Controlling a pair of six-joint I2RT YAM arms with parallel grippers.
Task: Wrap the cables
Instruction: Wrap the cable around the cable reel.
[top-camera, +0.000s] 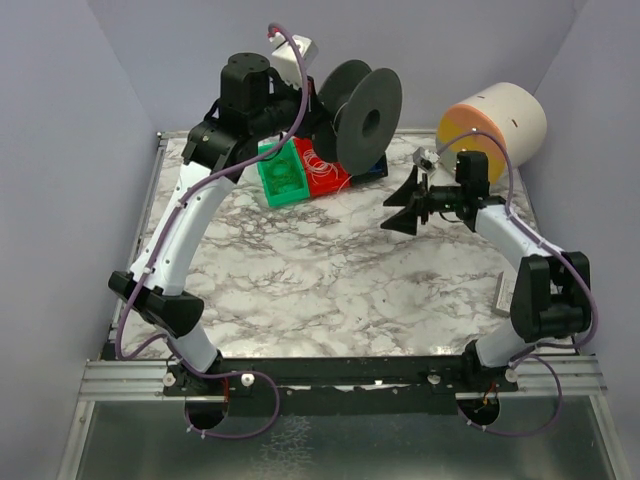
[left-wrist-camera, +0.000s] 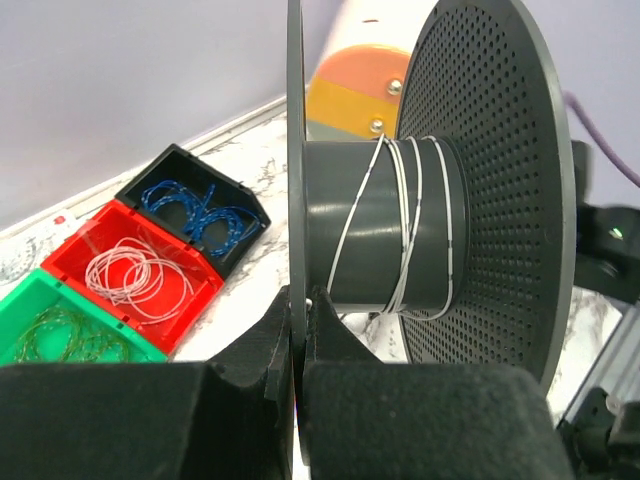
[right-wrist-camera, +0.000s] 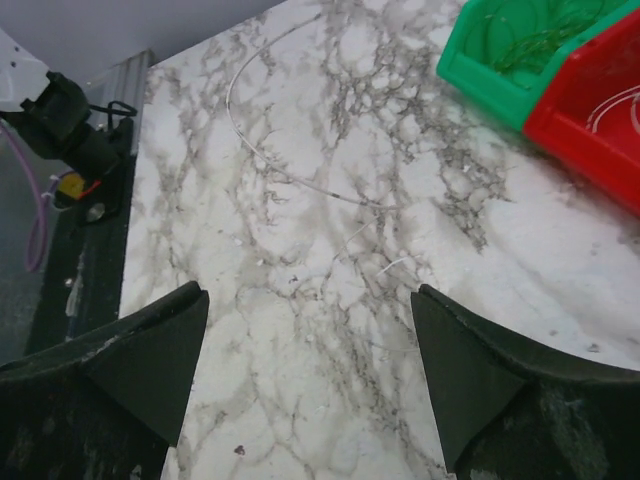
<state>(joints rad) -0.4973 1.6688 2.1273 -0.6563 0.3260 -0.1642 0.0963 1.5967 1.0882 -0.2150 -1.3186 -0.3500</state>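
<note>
**Top view.** The left arm (top-camera: 180, 235) holds the dark grey spool (top-camera: 362, 115) raised above the back of the marble table (top-camera: 300, 290). Three open bins stand side by side below it, touching. They are the green bin (top-camera: 283, 178), the red bin (top-camera: 325, 172) and the black bin (top-camera: 375, 168), which the spool mostly hides. Thin coils show faintly in the green and red bins. The right gripper (top-camera: 398, 203) hovers to the right of the bins. An orange and cream cylinder (top-camera: 495, 125) lies at the back right corner.

**Left wrist view.** The left gripper (left-wrist-camera: 297, 315) is clenched on the spool's near flange, with the flange edge pinched between its fingers. A wound cable (left-wrist-camera: 410, 230), whitish, makes a few turns around the spool core. Bin contents are as follows:
- The black bin holds blue cables (left-wrist-camera: 200, 210) in loose coils.
- The red bin holds whitish coils (left-wrist-camera: 135, 275).
- The green bin holds green cables (left-wrist-camera: 60, 335).

**Right wrist view.** The right gripper is released, with its jaws spread wide and nothing between them, above bare marble. A loose cable (right-wrist-camera: 290, 175), whitish, lies on the table in an open curve. Whether it joins the wound cable cannot be told. Corners of the green and red bins show at the upper right, with cables inside them.
</note>
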